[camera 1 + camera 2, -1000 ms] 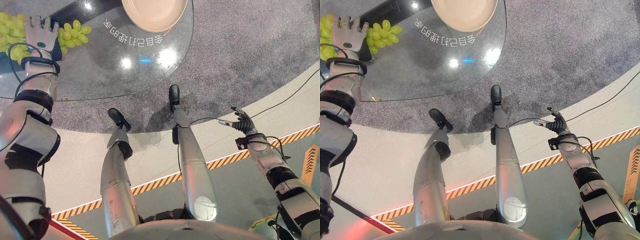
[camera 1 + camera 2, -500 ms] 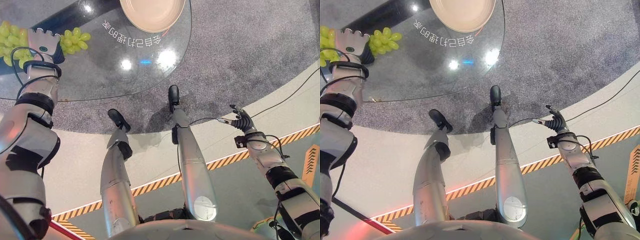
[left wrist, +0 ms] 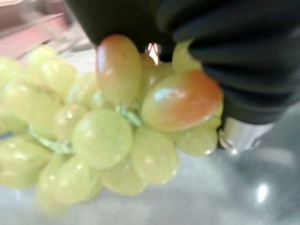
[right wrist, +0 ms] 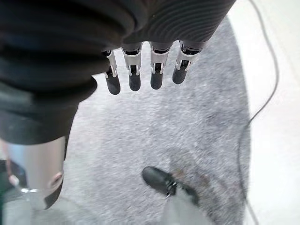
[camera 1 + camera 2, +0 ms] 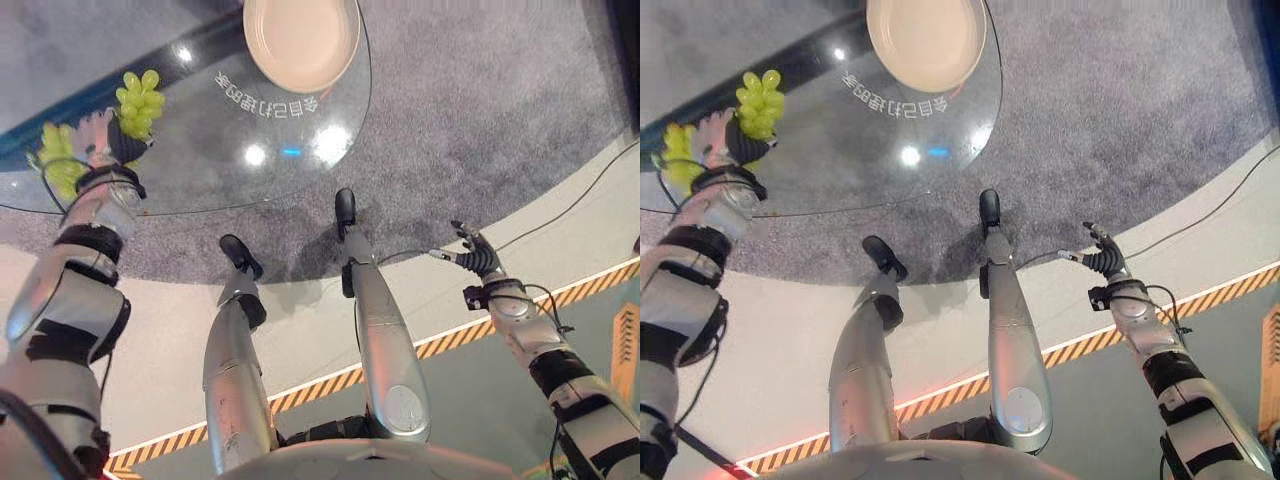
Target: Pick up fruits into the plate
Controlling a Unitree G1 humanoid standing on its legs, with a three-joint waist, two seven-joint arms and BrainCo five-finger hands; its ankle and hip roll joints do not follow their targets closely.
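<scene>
At the left edge of a round glass table (image 5: 200, 170), the robot's left hand (image 5: 105, 140) is clenched around a bunch of green grapes (image 5: 138, 98), with part of the cluster standing above the hand and another part (image 5: 58, 165) hanging out on its far left side. Seen from the left wrist, the grapes (image 3: 108, 136) sit pressed against the hand's dark ribbed cover (image 3: 225, 61), two of the berries tinged orange-red, with the glass surface just below the bunch. A pale, cream-coloured plate (image 5: 302, 40) rests on the right side of the table, well apart from the grapes and with nothing visible on it. White lettering (image 5: 268, 103) is printed on the glass between the plate and the table's near rim. The table stands on a grey carpet (image 5: 480, 110). Off to the right, away from the table, the right hand (image 5: 474, 256) hangs above the floor near a yellow-and-black hazard stripe (image 5: 440, 342); its fingers (image 4: 140, 77) are relaxed and straight, grasping nothing.
</scene>
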